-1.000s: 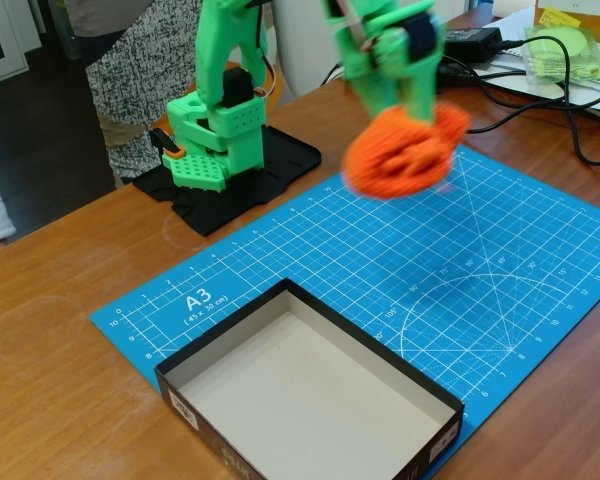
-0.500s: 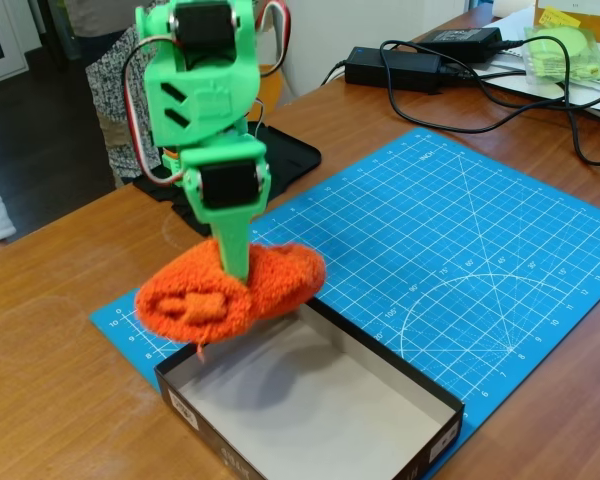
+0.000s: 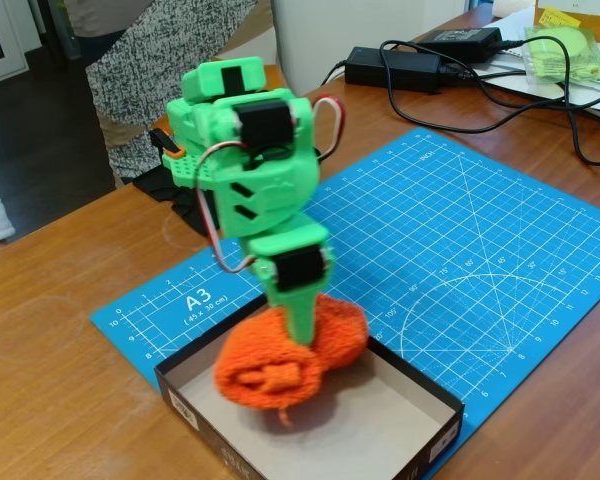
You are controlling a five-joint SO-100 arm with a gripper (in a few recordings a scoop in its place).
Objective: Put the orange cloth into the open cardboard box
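On the blue cutting mat [image 3: 480, 260], I have the gripper [image 3: 298, 335] clamped on the orange cloth [image 3: 290, 358], hanging it low inside the open cardboard box [image 3: 420, 395] for release.

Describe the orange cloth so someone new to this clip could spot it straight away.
Start at the blue cutting mat on the wooden table, then drop to the black-walled box at its near edge. The orange cloth hangs over the box in the green gripper: a fluffy bright orange bundle, unlike the yellow-green packet far back.
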